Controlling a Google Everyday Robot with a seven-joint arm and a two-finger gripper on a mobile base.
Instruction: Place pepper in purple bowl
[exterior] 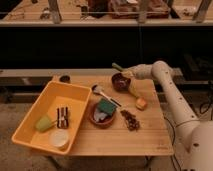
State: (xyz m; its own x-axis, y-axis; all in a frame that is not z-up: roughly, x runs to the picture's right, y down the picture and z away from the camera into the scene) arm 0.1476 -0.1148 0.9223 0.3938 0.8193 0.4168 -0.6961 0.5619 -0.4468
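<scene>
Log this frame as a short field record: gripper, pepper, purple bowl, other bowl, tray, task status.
gripper: gripper at the table's far right part, above the purple bowl's far rim
pepper: pepper at the gripper, over the far rim of the bowl, not inside it
purple bowl: purple bowl upright, far right on the table
other bowl: orange-brown bowl with teal sponge on it
tray: yellow tray on the left, holding a green cup
task status: pepper not yet in bowl
</scene>
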